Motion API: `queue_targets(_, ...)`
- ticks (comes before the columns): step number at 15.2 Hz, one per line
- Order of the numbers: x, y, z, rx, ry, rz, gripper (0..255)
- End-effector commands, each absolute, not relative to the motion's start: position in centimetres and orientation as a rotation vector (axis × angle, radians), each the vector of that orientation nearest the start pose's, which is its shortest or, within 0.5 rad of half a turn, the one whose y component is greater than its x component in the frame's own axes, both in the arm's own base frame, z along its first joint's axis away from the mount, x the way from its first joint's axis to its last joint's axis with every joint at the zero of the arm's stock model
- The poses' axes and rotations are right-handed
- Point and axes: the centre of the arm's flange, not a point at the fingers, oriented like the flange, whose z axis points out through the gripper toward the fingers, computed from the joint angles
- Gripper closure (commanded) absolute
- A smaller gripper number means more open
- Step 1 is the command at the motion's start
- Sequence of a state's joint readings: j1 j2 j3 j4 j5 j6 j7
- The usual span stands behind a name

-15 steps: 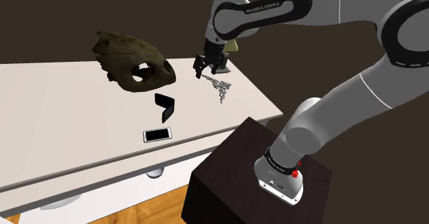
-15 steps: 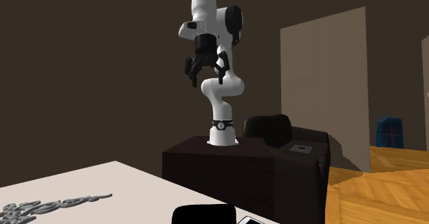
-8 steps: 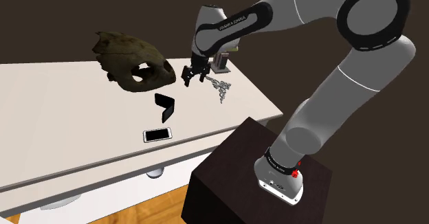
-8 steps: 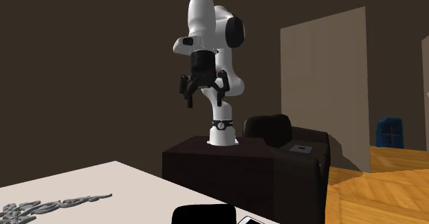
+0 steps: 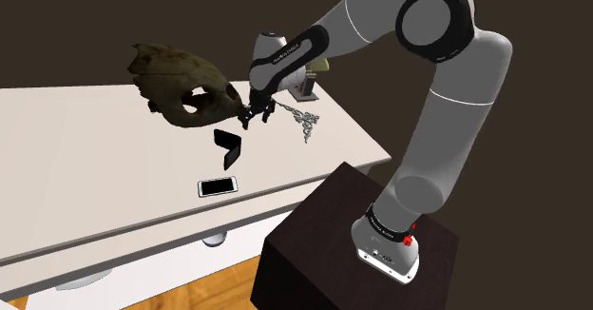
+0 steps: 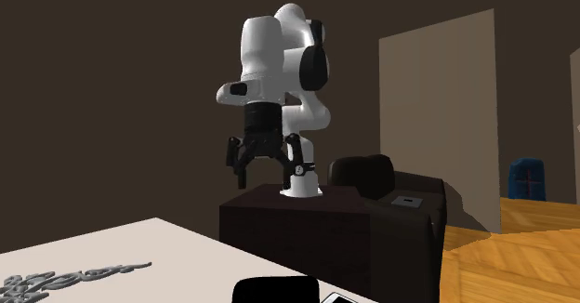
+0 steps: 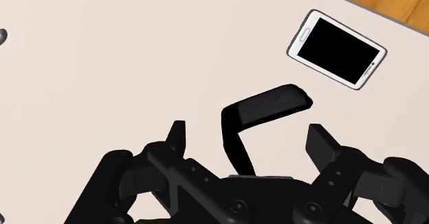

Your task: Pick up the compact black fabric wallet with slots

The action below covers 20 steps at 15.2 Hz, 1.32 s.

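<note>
**End effector [image 5: 255, 116] spread wide above the wallet**

Fingers well apart, gripping nothing, it hovers over the tabletop [image 5: 95, 156]. The black wallet [image 7: 265, 109] sits just below between the fingers, untouched, half-folded with one flap raised, between the skull [image 5: 181, 85] and the white phone [image 5: 218, 185]. The danger, I'd say: a descending finger clips that raised flap and topples it, or the pinch catches one flap alone and it slips free.
</note>
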<state>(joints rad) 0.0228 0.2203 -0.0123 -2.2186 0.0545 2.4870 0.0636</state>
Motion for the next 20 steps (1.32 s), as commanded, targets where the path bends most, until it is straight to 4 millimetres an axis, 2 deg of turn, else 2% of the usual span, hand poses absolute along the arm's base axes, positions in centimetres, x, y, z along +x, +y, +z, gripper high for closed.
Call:
queue_targets(1,57.1,0.7,26.2,-3.107,0.142,-0.075,0)
queue_targets(10,64.5,0.5,16.8,-3.123,0.119,-0.077,0)
queue_targets(11,64.5,0.5,16.7,-3.124,0.118,-0.077,0)
queue_targets(18,64.5,0.5,12.7,-3.124,0.118,-0.077,0)
queue_targets(20,64.5,0.5,12.7,-3.124,0.118,-0.077,0)
